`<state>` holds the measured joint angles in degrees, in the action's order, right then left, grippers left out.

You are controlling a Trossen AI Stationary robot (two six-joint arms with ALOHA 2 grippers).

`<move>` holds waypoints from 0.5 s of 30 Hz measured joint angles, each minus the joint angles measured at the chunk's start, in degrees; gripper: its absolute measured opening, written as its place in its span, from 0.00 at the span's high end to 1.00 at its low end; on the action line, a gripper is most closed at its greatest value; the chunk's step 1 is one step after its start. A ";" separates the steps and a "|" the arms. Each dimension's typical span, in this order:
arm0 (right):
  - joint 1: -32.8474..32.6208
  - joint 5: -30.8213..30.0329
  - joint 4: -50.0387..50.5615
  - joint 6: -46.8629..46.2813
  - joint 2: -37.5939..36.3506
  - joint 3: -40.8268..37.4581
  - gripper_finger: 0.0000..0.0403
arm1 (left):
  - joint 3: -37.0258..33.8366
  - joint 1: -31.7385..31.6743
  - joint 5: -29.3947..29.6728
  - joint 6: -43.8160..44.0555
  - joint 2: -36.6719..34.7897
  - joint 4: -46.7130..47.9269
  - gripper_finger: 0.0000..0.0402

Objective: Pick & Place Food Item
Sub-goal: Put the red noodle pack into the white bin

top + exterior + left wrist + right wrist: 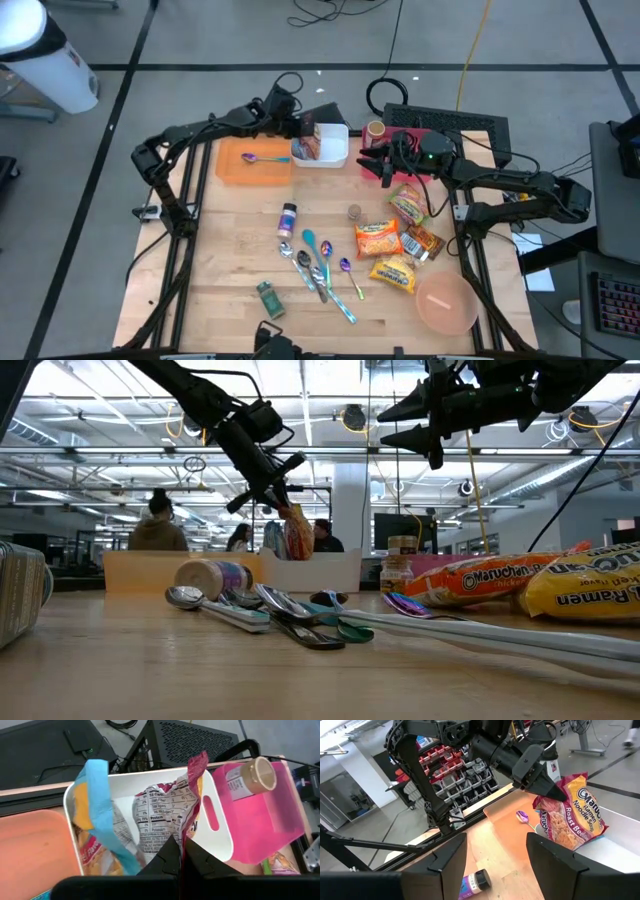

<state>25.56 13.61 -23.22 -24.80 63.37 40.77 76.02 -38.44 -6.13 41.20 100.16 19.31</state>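
My left gripper (182, 857) is shut on a red-edged ramen packet (165, 815) that stands in the white bin (335, 152) at the table's far side. A second packet with a blue edge (95, 820) sits in the same bin. The held packet also shows in the right wrist view (572, 815) and in the low view (296, 530). My right gripper (495, 855) is open and empty, raised above the table right of the bin, as the high view (385, 162) shows. More ramen packets (378, 238) lie on the table's right half. My left gripper pinches the ramen packet's red sealed edge (184, 837) between its two fingers. The fingers come slanting down from the table's left (547, 787). The packet stands upright below the fingers, its lower part inside the white bin behind the bin's wall (320, 572).
An orange tray (240, 170) holding a purple spoon stands left of the bin. A pink container (260, 815) with a jar (252, 775) stands right of it. Several spoons (315, 262), a small bottle (288, 218) and a pink bowl (445, 303) lie nearer the front.
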 joint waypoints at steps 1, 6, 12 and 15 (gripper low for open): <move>0.00 0.00 0.01 0.00 0.00 0.00 0.51 | -0.18 0.00 0.23 0.08 0.00 0.02 1.00; -0.04 0.00 0.02 -0.02 0.00 0.00 0.51 | -0.41 0.07 1.66 0.12 0.00 0.04 1.00; -0.04 0.00 0.01 0.00 0.00 0.00 0.51 | -0.43 0.38 2.97 -0.25 0.18 -1.77 1.00; -0.07 0.00 0.00 0.00 0.00 0.00 0.51 | -0.44 0.77 3.07 -0.37 0.94 -3.39 1.00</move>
<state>25.50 13.61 -23.22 -24.80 63.37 40.77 75.59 -37.66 -3.07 40.84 101.10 15.92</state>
